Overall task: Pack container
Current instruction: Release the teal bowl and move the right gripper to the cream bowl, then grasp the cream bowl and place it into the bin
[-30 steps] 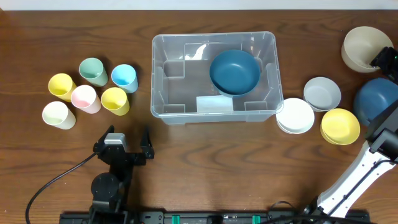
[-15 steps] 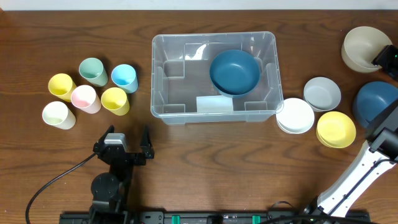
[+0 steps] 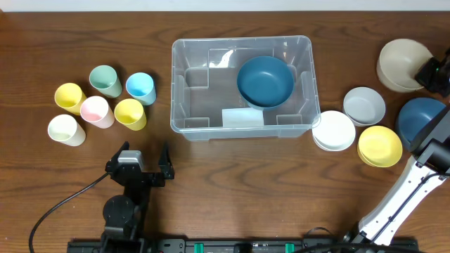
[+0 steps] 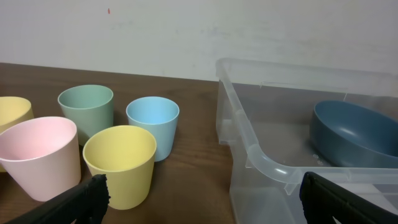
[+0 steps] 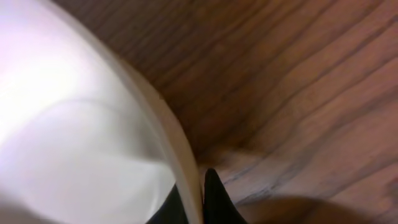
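Observation:
The container (image 3: 242,43), a large clear plastic bin, stands at the table's middle with a dark blue bowl (image 3: 265,81) inside its right half. In the left wrist view the container's near corner (image 4: 255,155) and that blue bowl (image 4: 354,134) show on the right. At the far right, my right gripper (image 3: 427,71) is shut on the rim of a beige bowl (image 3: 401,65). The right wrist view shows the beige bowl's thin wall (image 5: 74,124) pinched inside the right gripper (image 5: 198,199). My left gripper (image 3: 140,165) stands open over bare wood in front of the container's left end, holding nothing.
Several pastel cups (image 3: 98,105) cluster at the left; a yellow cup (image 4: 121,162) stands nearest the left gripper (image 4: 199,205). Right of the container lie a white bowl (image 3: 333,131), a grey bowl (image 3: 364,105), a yellow bowl (image 3: 380,145) and a second blue bowl (image 3: 420,119).
My right gripper has shut on the beige bowl's rim, and the bowl has shifted a little left. The yellow and loose blue bowls nudged slightly left. The left arm has not moved.

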Robot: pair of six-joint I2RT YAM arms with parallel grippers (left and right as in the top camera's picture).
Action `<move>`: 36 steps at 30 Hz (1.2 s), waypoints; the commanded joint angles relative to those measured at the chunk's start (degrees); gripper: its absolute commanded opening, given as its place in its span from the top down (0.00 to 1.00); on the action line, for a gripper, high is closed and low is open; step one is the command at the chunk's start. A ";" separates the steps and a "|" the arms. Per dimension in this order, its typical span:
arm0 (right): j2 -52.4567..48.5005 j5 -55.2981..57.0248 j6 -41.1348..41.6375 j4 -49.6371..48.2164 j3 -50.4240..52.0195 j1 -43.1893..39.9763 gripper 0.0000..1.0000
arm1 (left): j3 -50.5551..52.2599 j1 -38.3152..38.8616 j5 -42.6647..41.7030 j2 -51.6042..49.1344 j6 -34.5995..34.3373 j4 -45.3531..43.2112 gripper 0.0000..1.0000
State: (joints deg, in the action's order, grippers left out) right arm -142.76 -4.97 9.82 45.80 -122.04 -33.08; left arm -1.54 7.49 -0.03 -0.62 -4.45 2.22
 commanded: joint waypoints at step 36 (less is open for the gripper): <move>27.28 1.99 -3.37 18.23 -3.13 47.08 0.99 | 1.29 -0.28 0.61 0.39 0.15 1.90 0.02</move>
State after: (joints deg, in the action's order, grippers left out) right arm -115.00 -9.08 6.24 64.12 -127.79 13.13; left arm -1.54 7.49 -0.03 -0.62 -4.45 2.24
